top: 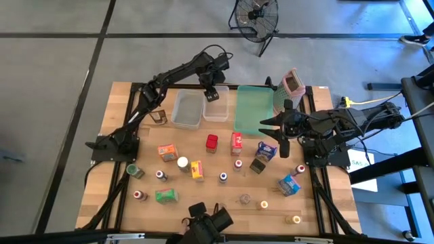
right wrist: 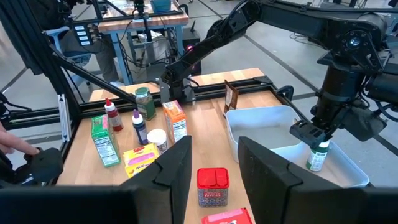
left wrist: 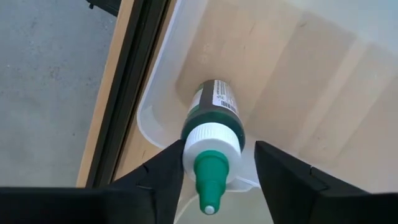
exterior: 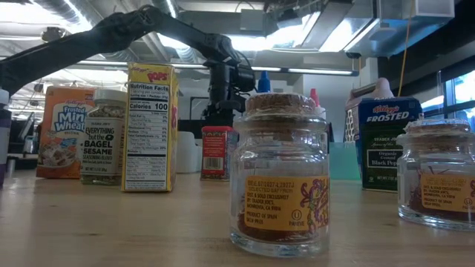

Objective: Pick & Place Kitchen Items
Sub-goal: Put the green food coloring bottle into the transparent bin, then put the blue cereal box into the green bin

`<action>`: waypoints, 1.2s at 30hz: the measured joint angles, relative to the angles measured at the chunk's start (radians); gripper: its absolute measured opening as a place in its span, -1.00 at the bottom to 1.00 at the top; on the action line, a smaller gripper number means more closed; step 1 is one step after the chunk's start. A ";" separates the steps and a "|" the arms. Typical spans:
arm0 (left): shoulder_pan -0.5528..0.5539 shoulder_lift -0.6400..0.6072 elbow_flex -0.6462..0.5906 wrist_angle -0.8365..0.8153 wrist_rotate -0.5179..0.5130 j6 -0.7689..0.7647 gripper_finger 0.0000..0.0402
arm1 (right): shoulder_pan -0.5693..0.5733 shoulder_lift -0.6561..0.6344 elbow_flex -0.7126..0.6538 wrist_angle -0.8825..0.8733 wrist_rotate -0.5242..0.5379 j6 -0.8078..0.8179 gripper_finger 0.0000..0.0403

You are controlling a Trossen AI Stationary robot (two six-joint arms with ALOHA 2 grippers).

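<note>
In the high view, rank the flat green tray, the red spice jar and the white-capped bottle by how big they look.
1. Flat green tray, by far the largest.
2. Red spice jar.
3. White-capped bottle, only slightly smaller than the jar, so that pair is close.

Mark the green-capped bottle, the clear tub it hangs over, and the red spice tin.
Green-capped bottle point(left wrist: 211, 127), left wrist view, white collar.
Clear tub point(left wrist: 144, 118), left wrist view, curved rim.
Red spice tin point(right wrist: 212, 185), right wrist view, front face.
</note>
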 joint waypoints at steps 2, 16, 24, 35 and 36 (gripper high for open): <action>-0.001 0.000 0.000 0.005 -0.002 0.000 -0.02 | 0.000 0.000 0.000 0.000 0.000 0.000 -0.34; -0.023 -0.013 0.007 0.047 -0.058 0.006 0.02 | 0.000 -0.010 0.000 -0.001 0.000 0.003 -0.34; -0.018 -0.056 0.009 0.033 -0.118 0.021 0.02 | 0.000 -0.019 0.000 0.005 0.001 0.003 -0.34; -0.035 -0.244 0.009 -0.029 -0.106 -0.006 0.02 | -0.001 -0.028 0.000 0.024 0.111 0.038 -0.33; -0.038 -0.267 0.009 -0.032 -0.096 -0.009 0.02 | -0.001 -0.032 0.000 0.019 0.121 0.040 -0.32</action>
